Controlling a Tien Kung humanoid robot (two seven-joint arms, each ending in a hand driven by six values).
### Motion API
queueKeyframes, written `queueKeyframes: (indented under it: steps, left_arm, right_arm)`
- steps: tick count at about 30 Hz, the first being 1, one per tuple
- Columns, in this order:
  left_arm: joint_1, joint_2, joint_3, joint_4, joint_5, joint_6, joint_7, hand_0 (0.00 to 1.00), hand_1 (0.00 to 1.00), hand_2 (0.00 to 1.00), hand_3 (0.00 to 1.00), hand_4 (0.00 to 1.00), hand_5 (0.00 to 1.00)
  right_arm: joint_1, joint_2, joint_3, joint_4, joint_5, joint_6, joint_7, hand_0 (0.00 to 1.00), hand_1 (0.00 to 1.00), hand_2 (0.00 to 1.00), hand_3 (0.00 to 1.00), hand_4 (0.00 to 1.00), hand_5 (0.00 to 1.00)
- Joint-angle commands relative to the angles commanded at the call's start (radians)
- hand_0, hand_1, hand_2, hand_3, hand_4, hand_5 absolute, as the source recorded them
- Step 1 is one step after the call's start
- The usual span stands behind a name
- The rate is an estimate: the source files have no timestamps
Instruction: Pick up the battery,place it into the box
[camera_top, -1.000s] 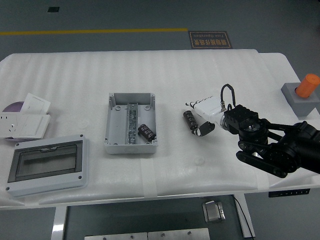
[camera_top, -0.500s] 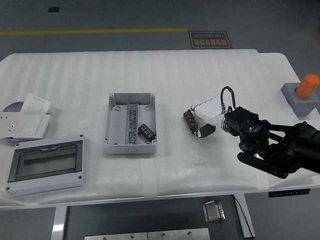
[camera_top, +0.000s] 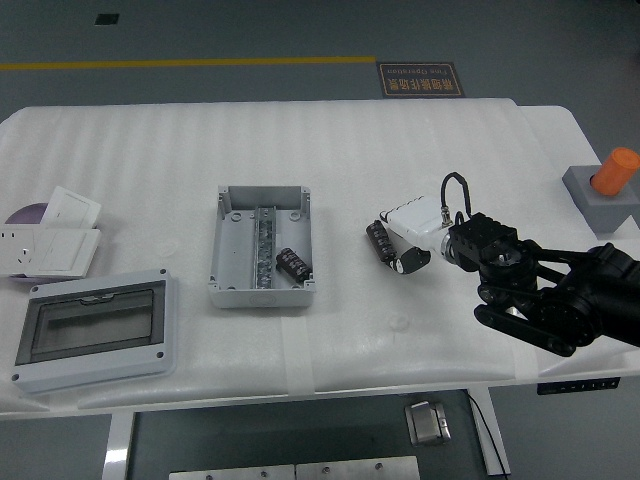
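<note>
Reaching in from the right, the robot hand (camera_top: 408, 243) sits low over the bench (camera_top: 400, 160) with its white palm block turned toward the battery (camera_top: 379, 241), a dark cylinder lying on its side. The fingers appear curled around the battery's right flank, one dark fingertip (camera_top: 412, 260) tucked just below it, yet whether they truly pinch it or only rest beside it I cannot tell from this height. The battery lies on the bench, so the grasp seems unfinished. Approaching side-on probably suits a round part that would roll away if pushed from above.

Well to the left stands the box (camera_top: 262, 246), a grey enclosure with its lid off and its mouth facing up, ready to take parts dropped from above. A second battery (camera_top: 292, 262) already lies inside near its right wall, beside a metal rail (camera_top: 264, 245) running down the middle, so the free floor to the right of that rail looks like the likely target.

Farther left a covered enclosure (camera_top: 92, 333) and some white switch plates (camera_top: 50, 240) sit clear of the path. At the far right an orange-topped grey block (camera_top: 606, 190) stands behind the arm.
</note>
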Motion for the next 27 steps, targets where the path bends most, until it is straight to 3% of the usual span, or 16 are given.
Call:
queueKeyframes:
  steps: [7, 11, 16, 18, 19, 24, 25, 27]
  left_arm:
    - [0.005, -0.001, 0.012, 0.002, -0.011, 0.001, 0.0, 0.689, 0.703, 0.53, 0.552, 0.609, 0.428]
    - [0.008, -0.002, 0.02, 0.004, -0.019, 0.0, 0.0, 0.689, 0.703, 0.53, 0.552, 0.609, 0.428]
    - [0.009, -0.004, 0.02, 0.003, -0.018, 0.0, 0.0, 0.689, 0.703, 0.53, 0.552, 0.61, 0.43]
    - [0.01, -0.004, 0.021, 0.003, -0.018, 0.001, 0.0, 0.689, 0.703, 0.53, 0.552, 0.61, 0.43]
    - [0.01, -0.004, 0.025, 0.004, -0.021, 0.001, 0.0, 0.689, 0.702, 0.53, 0.551, 0.613, 0.435]
    - [0.015, -0.004, 0.032, 0.005, -0.025, -0.001, 0.002, 0.689, 0.702, 0.53, 0.551, 0.613, 0.435]
    - [0.015, -0.003, 0.033, 0.005, -0.025, -0.001, 0.002, 0.688, 0.702, 0.528, 0.551, 0.614, 0.436]
    - [0.016, -0.003, 0.033, 0.004, -0.019, 0.0, 0.003, 0.688, 0.702, 0.528, 0.551, 0.614, 0.436]
  right_arm:
    - [-0.015, -0.02, 0.11, 0.104, 0.007, -0.005, -0.018, 0.736, 0.734, 0.731, 0.69, 0.36, 0.219]
    - [-0.038, -0.012, 0.188, 0.18, 0.028, -0.014, -0.027, 0.736, 0.734, 0.731, 0.69, 0.36, 0.219]
    - [-0.063, 0.034, 0.25, 0.262, 0.066, -0.032, -0.016, 0.732, 0.732, 0.732, 0.689, 0.378, 0.228]
    - [-0.069, 0.056, 0.255, 0.266, 0.058, -0.033, -0.015, 0.732, 0.732, 0.732, 0.689, 0.378, 0.228]
    - [-0.074, 0.074, 0.259, 0.262, 0.049, -0.035, -0.016, 0.731, 0.736, 0.746, 0.696, 0.453, 0.306]
    - [-0.094, 0.132, 0.271, 0.243, 0.018, -0.058, -0.012, 0.731, 0.736, 0.746, 0.696, 0.453, 0.306]
    - [-0.098, 0.142, 0.271, 0.239, 0.013, -0.063, -0.011, 0.844, 0.869, 0.915, 0.998, 0.683, 0.465]
    - [-0.103, 0.155, 0.266, 0.232, 0.008, -0.069, -0.01, 0.844, 0.869, 0.915, 0.998, 0.683, 0.465]
